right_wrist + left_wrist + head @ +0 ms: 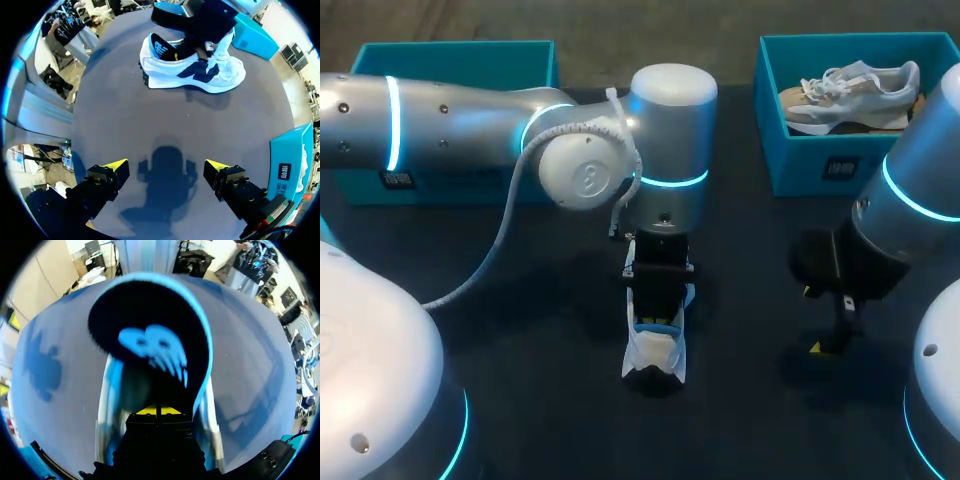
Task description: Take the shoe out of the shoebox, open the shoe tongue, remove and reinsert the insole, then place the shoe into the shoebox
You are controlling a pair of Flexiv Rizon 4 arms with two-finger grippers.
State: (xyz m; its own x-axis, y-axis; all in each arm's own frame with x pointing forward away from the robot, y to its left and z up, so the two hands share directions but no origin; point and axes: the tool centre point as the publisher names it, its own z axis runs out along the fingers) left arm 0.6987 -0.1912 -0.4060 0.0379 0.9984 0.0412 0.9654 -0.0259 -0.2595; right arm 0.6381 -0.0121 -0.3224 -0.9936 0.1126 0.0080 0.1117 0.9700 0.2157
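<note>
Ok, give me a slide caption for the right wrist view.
Right gripper open above the dark table; ahead, the left gripper sits in the opening of the upright white shoe.

The head view looks down from above and behind on the whole table [550,340]. The left wrist view hangs very close over the shoe [655,355], its insole [150,340] filling the sight. The right wrist view sees that same shoe from farther off, side-on

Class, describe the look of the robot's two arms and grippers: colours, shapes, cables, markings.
The left arm and right arm are silver cylinders with glowing cyan rings at rounded joints. A white braided cable loops along the left arm. The left gripper and right gripper are black and blocky with yellow tips.
</note>
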